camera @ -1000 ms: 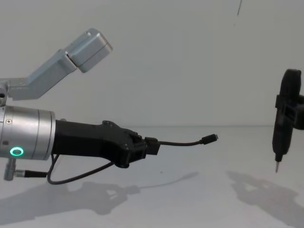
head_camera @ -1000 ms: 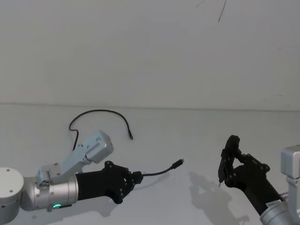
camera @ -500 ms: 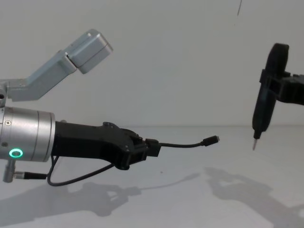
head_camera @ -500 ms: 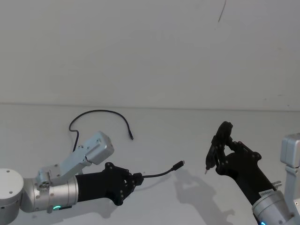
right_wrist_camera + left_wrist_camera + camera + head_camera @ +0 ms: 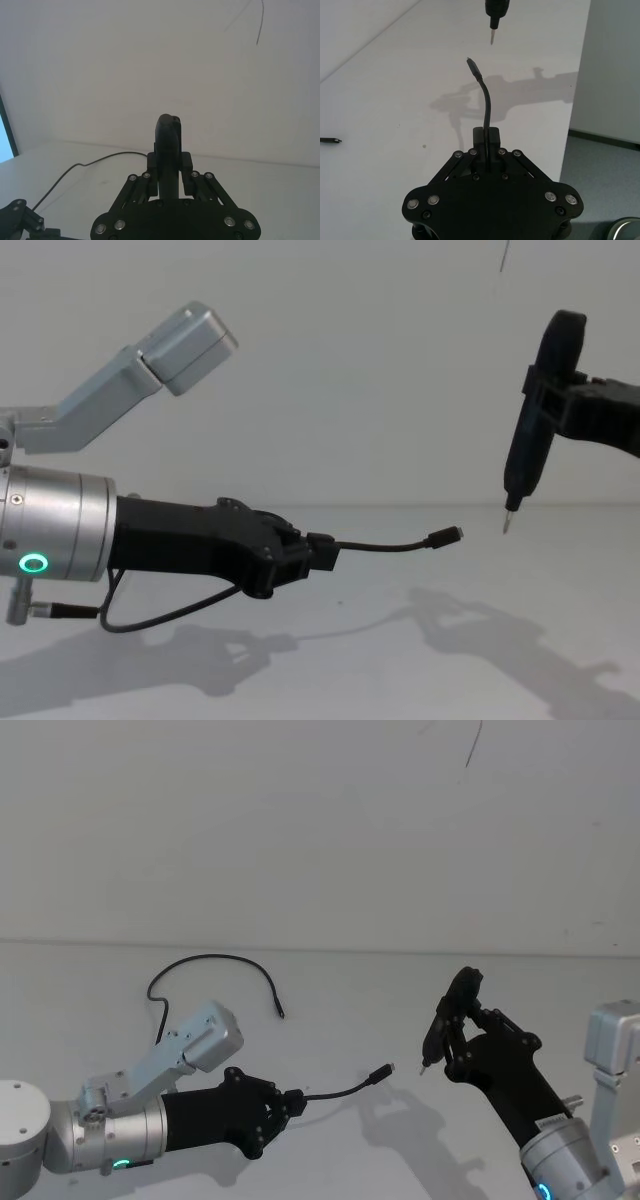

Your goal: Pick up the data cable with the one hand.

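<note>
data cable held near its plug end by the left gripper

data cable (image 5: pixel 335 1091) is off the table (image 5: pixel 330 990), free end sticking out toward the right side with the plug (image 5: pixel 444 535) in the air. left gripper (image 5: pixel 289 1102) has its fingers pinched on it close behind the plug. the short stub holds its curve, so i judge it light and fairly springy. rest of it trails limp on the table behind. right gripper (image 5: pixel 452 1038) clamps a slim black tool (image 5: pixel 530 435) with a pale tip, hovering just beside the plug, not touching. i'd keep the grip near the plug; the thin jacket could slip.
</note>
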Robot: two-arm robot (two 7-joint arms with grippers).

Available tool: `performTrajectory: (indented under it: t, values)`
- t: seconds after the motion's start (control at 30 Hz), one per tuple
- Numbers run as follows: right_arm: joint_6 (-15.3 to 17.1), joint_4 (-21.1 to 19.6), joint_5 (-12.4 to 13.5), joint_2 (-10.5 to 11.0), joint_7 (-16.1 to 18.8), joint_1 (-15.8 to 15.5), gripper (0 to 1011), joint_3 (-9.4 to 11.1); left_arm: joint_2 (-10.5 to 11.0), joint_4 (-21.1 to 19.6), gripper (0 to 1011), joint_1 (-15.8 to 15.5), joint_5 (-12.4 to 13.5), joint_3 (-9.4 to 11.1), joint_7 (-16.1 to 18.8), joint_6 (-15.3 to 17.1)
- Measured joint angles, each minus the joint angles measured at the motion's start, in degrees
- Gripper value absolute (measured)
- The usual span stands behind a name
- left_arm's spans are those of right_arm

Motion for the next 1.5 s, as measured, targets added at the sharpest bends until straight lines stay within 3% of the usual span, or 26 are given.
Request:
performTrajectory:
  t: [0.6,1.5]
  values:
    - [-2.0,5.0,-0.4,-2.5,1.6,2.7,269,-0.3,0.0,-0.1,43,0.0,0.0,0.0,0.0,0.0]
    - [-2.4,7.7,-0.3,-4.7,3.7,3.6,269,0.0,0.0,-0.1,43,0.0,0.0,0.0,0.0,0.0]
